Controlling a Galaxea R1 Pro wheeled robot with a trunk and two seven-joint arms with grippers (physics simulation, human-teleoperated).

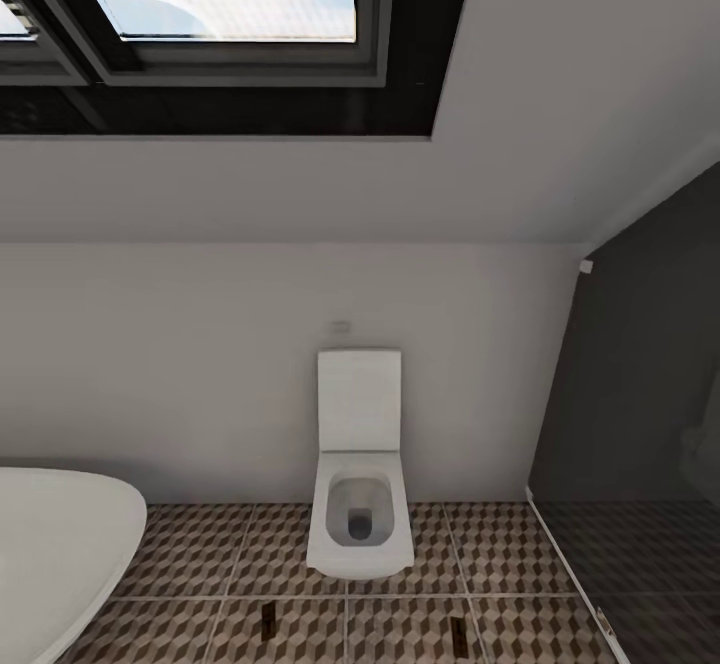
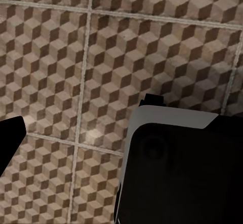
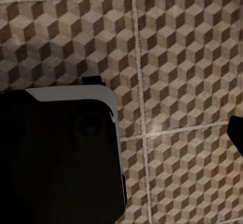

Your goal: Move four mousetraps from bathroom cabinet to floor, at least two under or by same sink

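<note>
Cube-patterned bathroom floor (image 1: pixel 500 554) runs to a white toilet (image 1: pixel 358 534) at twelve o'clock, bathtub (image 1: pixel 60 544) at nine. Two mousetraps lie on the floor in front of the toilet; cabinet, sink unseen; neither hand's state can be told.

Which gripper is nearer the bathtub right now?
Left, probably: the bathtub is on the left in the head view, though neither gripper can be seen there.

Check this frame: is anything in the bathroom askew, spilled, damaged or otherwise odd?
Nothing stands out. The toilet sits square against the wall with its lid up, the bathtub edge looks intact, and the bathroom floor tiles are clean and unbroken in the head and wrist views.
</note>
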